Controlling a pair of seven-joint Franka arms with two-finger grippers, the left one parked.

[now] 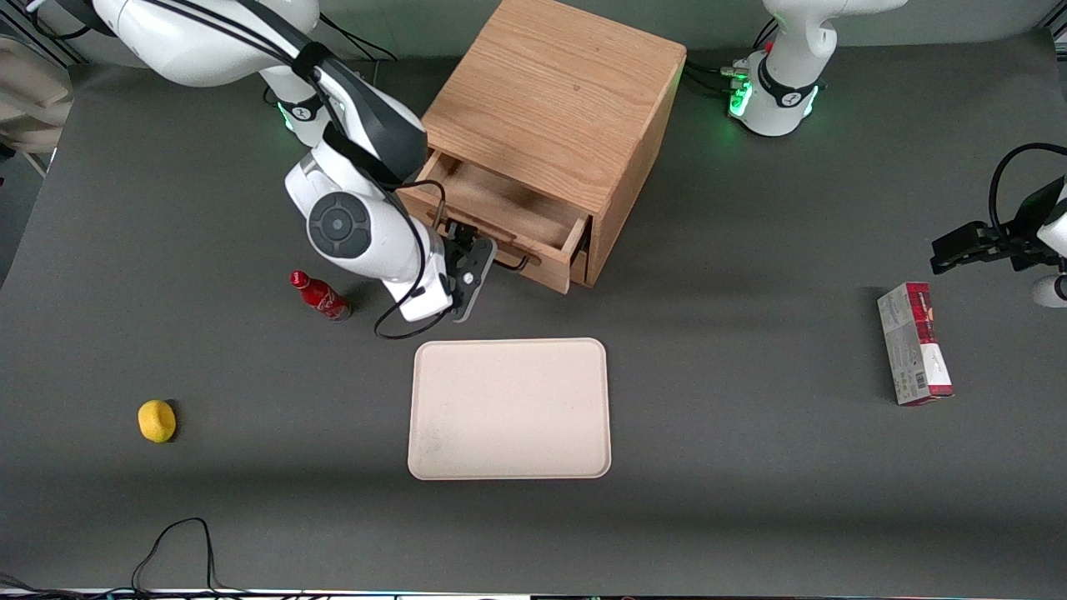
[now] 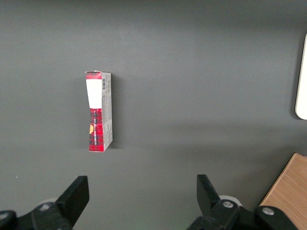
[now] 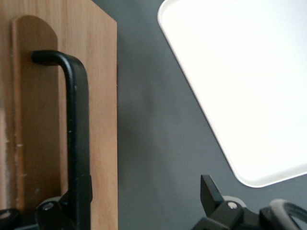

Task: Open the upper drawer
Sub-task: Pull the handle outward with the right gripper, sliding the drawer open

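Tray nearest; gripper open at upper drawer handle.

Grey table carries cabinet, tray, bottle, box, perhaps lemon.

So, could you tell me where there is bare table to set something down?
Bare mat lies between the beige tray and the red plaid box, and between the lemon and the tray. It is crowded in front of the pulled-out upper drawer, where the tool sits at the black handle, the red bottle nearby.
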